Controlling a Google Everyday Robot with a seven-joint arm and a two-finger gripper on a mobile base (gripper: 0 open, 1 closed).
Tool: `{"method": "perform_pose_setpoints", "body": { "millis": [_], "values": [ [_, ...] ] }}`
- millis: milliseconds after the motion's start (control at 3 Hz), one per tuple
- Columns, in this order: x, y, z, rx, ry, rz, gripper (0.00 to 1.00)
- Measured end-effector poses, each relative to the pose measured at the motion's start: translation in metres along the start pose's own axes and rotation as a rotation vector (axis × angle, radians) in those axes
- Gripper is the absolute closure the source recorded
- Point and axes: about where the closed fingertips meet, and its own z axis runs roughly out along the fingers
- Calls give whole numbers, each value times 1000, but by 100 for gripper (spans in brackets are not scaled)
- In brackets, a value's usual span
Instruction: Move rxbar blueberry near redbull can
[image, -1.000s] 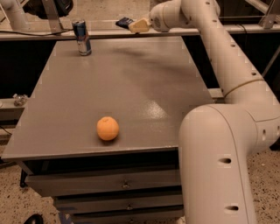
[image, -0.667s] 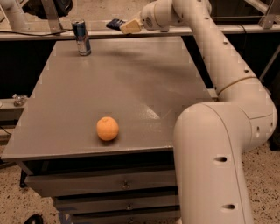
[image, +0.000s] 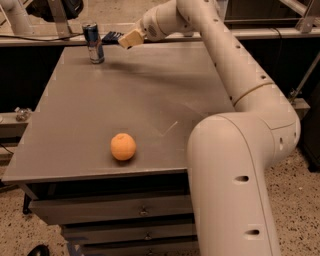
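Evidently mid-carry: the claw hangs over the far edge of the tabletop, at about 12 o'clock on the surface, with the arm stretched out long from the near right. Its tan tips are pinched narrow on one end of the rxbar blueberry, so the dark wrapper juts out flat toward 9 o'clock, clear of the surface rather than resting on it. Holding the bar by its end looks deliberate, since it leaves the free end leading toward the target. The redbull can stands upright at roughly 11 o'clock on the tabletop, near the back left corner. The bar's free end sits just beside the can's top, on its 3 o'clock side, apart from it and not touching. An orange sits alone near the front edge at about 7 o'clock, well apart from both and out of the arm's line. Drawers run under the tabletop. Judgement: the task is close to finished. What remains is to lower the bar and release it beside the can. The risk is the leading end clipping the tall, slim can and tipping it, so set-down should stay to the can's 3 o'clock.
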Motion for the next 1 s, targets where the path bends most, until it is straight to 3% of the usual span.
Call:
{"method": "perform_pose_setpoints", "body": {
  "millis": [667,1000],
  "values": [
    [17,26,36,-84,55,8,100],
    [27,34,48,-115,82,25,83]
  ]
}}
